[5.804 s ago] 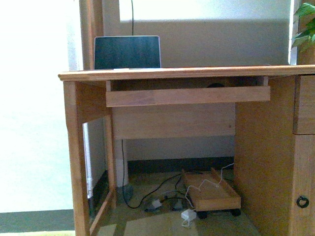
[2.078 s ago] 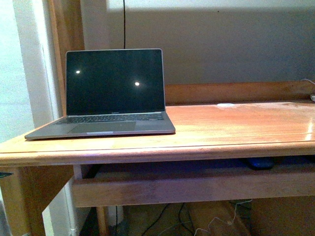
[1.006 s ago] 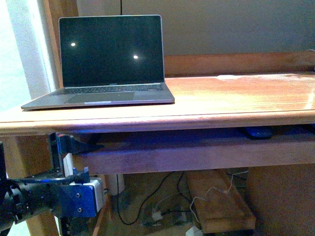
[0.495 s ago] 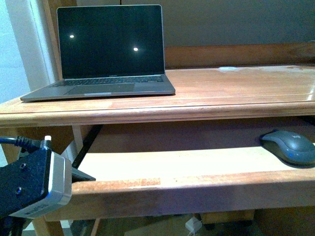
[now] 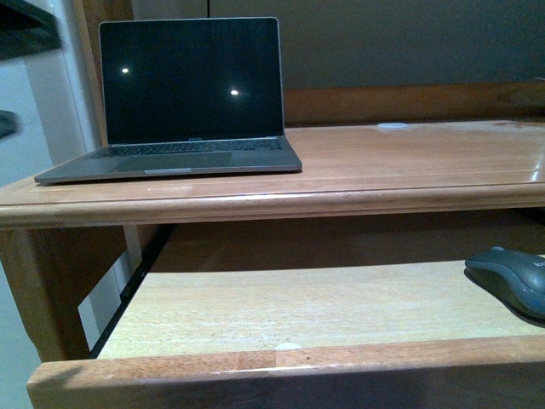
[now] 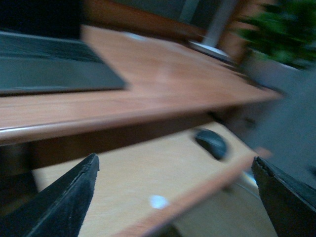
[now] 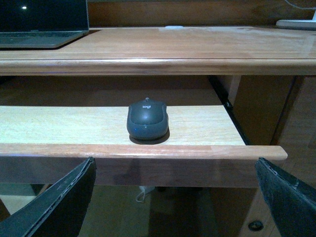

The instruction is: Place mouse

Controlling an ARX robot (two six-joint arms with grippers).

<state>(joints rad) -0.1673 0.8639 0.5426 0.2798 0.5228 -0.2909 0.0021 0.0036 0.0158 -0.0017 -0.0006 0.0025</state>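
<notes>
Both end effectors (image 6: 174, 160) (image 7: 174, 160) wide-spread, empty.

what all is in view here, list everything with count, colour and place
dark grey oval computer mouse: one, dark grey, on the pull-out tray, toward its right end, near the front lip
open laptop with dark screen: one, grey, left part of the desk top
wooden desk: one, orange-brown, ahead of the robot
wooden pull-out tray: one, pale wood, drawn out under the desk top
small flat round thing: one, white, far back on the desk top
leafy plant: one, green, blurred, past the desk's right end
left gripper: one, black fingers, open, empty
right gripper: one, black fingers, open, empty, facing the mouse
</notes>
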